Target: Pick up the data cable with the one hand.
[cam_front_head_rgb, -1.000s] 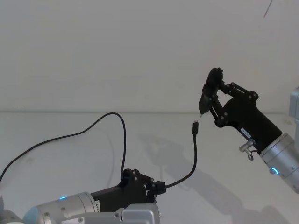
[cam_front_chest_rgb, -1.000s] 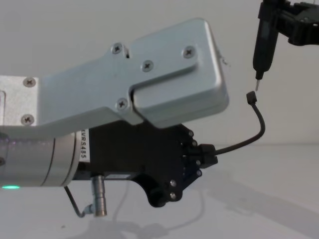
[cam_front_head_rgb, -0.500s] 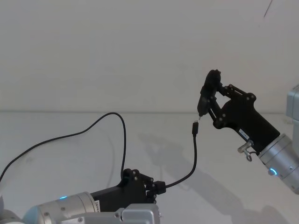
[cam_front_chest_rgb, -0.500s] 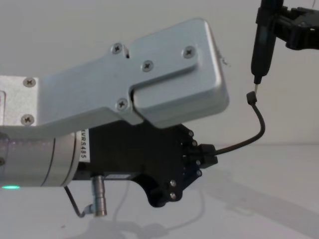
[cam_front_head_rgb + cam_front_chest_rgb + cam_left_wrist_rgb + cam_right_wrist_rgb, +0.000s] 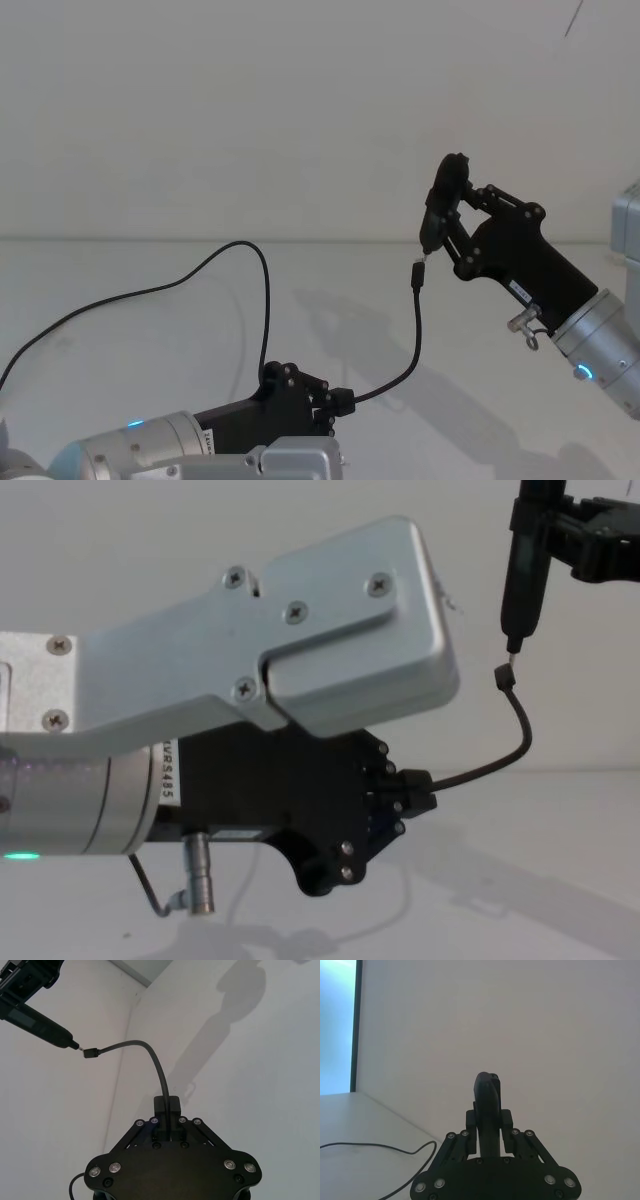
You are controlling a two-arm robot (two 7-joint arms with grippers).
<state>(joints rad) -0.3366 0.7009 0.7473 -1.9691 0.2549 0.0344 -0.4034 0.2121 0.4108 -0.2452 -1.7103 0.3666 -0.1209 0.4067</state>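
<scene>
The data cable (image 5: 417, 330) is clamped in the left hand (image 5: 340, 402), low and near, its free end arching up so the plug (image 5: 418, 274) sits right under the tip of the pen-like tool (image 5: 524, 575) gripped by the right hand (image 5: 452, 225). A slight wobble could get the floppy plug knocked aside or missed. Actual contact can't be made out. The rest trails off left across the worktop (image 5: 150, 350), its end cut off.
</scene>
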